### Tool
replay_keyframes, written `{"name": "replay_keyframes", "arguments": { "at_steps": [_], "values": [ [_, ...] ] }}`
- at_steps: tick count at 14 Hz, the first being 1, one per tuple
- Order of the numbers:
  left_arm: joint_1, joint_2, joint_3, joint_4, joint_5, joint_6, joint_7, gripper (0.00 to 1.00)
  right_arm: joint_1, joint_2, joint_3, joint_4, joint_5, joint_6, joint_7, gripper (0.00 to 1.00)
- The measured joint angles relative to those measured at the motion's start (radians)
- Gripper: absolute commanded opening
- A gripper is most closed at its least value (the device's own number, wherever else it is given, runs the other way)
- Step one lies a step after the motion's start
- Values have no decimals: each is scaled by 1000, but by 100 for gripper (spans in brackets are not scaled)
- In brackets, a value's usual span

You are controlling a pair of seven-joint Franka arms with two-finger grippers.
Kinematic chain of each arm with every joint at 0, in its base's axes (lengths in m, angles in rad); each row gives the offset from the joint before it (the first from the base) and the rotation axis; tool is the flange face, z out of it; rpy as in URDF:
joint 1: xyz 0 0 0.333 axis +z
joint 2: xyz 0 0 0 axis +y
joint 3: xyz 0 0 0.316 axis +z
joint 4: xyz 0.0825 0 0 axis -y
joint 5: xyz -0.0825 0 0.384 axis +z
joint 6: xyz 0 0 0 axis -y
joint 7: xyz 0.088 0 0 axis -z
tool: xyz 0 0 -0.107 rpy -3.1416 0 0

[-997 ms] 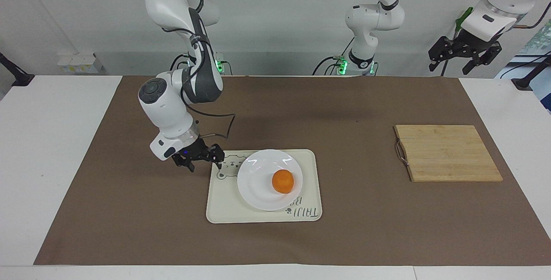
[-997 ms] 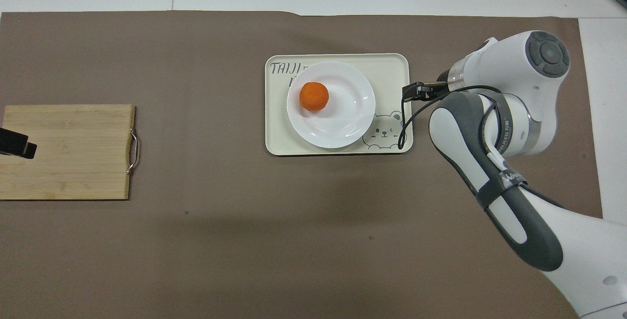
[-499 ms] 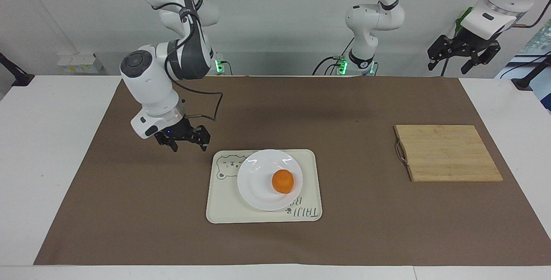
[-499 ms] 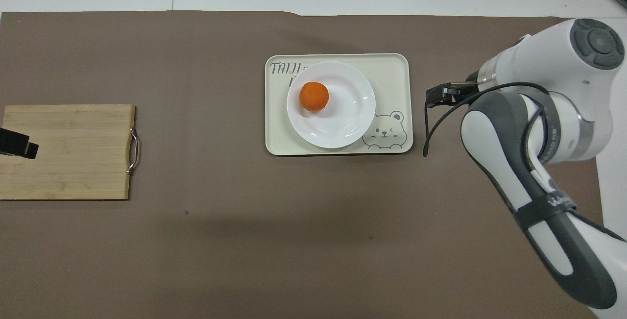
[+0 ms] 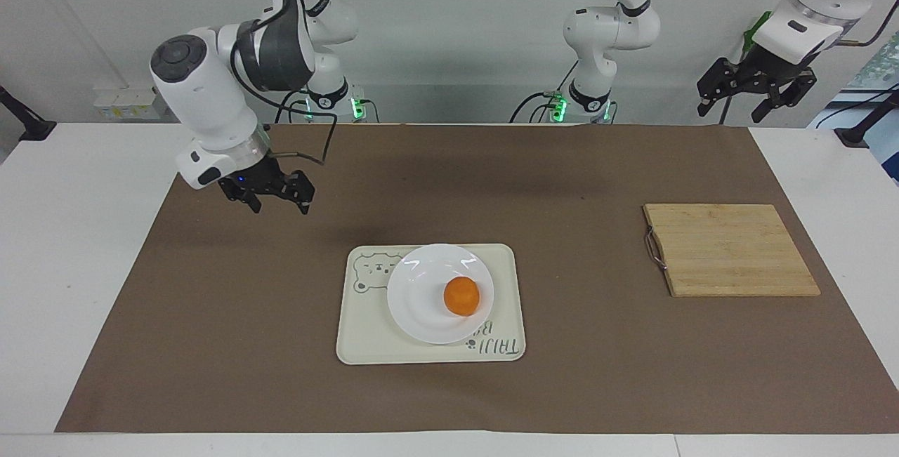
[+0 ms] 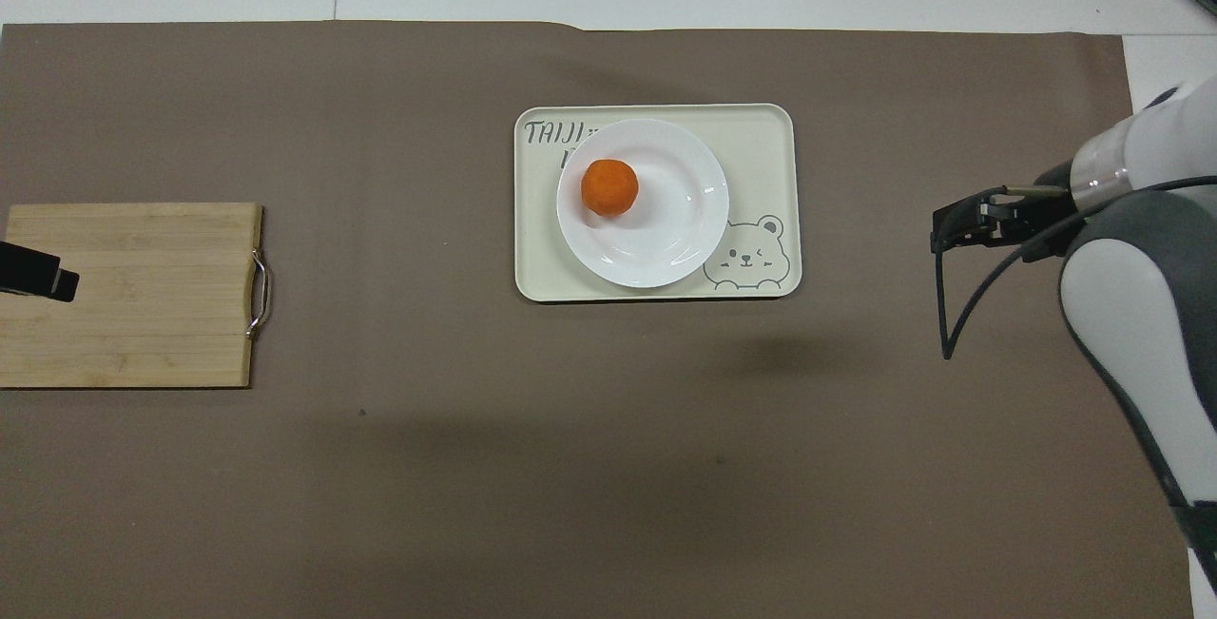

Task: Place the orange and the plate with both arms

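White plate (image 5: 440,293) cradles the orange (image 5: 461,295), so placement looks finished; right gripper (image 5: 269,194) hangs open, empty; left gripper (image 5: 757,90) waits raised, open, empty.

Right gripper (image 5: 279,199) raised, fingers spread, empty, left gripper (image 5: 757,95) waiting high, fingers spread

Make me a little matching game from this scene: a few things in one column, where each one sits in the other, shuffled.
Things:
1. orange
2. plate
3. cutting board
4. right gripper

Places:
A. on the tray
B. up in the air over the brown mat
C. on the plate
D. on the mat at the left arm's end of the table

Pairs: 1-C, 2-A, 3-D, 4-B
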Motion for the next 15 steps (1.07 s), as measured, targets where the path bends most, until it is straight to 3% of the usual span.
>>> {"name": "replay_keyframes", "arguments": {
  "at_steps": [10, 15],
  "values": [
    [0, 0, 3, 0, 10, 0, 0, 100, -32, -147, 0, 79, -38, -167, -32, 100],
    [0, 0, 4, 0, 10, 0, 0, 100, -30, -201, 8, 16, -54, -149, -32, 100]
  ]
}}
